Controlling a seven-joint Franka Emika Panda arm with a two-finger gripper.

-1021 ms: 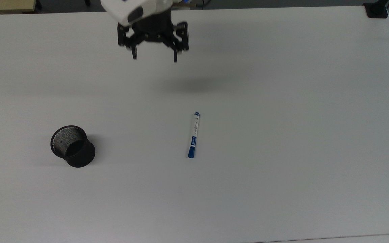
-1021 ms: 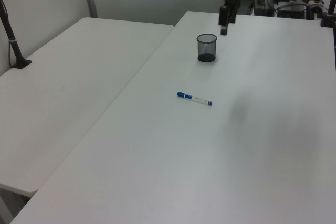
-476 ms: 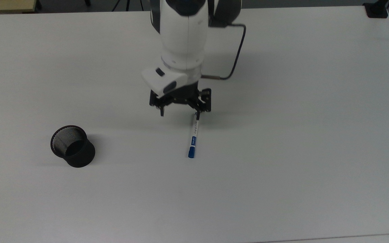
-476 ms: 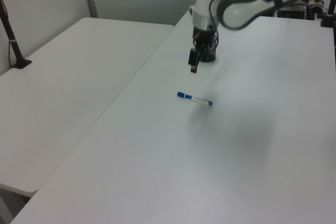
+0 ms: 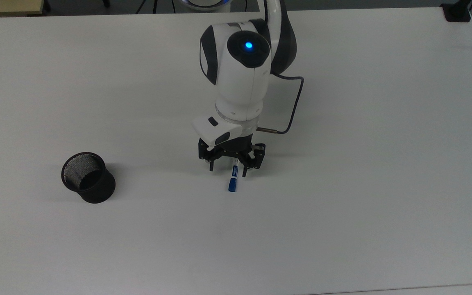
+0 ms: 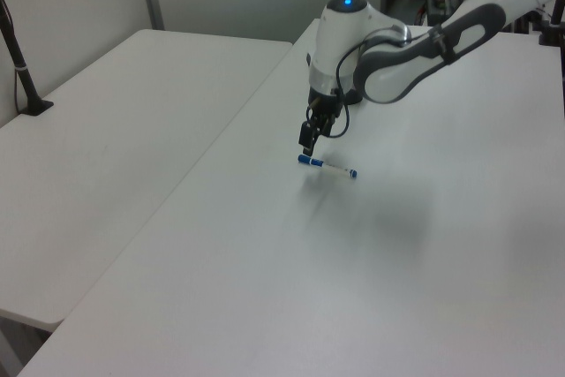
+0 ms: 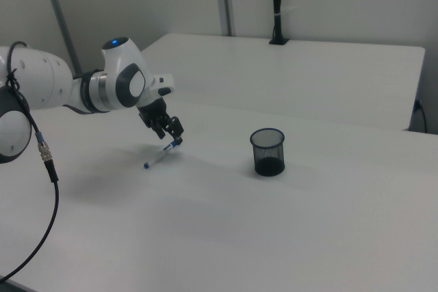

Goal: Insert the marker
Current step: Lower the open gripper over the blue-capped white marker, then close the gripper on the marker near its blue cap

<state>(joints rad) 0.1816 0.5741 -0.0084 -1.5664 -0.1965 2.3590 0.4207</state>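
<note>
Lowered since a second ago, gripper straddles the marker, fingers spread wide, apparently not touching.

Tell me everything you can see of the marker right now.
The marker is slim and white with a blue cap, a blue label and a small blue tip at the far end. It lies flat on the white table, cap toward the top view's bottom. The gripper is right over it, jaws open and straddling the barrel. Whether they touch it is unclear.

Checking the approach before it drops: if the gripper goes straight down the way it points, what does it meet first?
Probably the marker, lying flat between the open fingers of the gripper; below that is the table.
</note>
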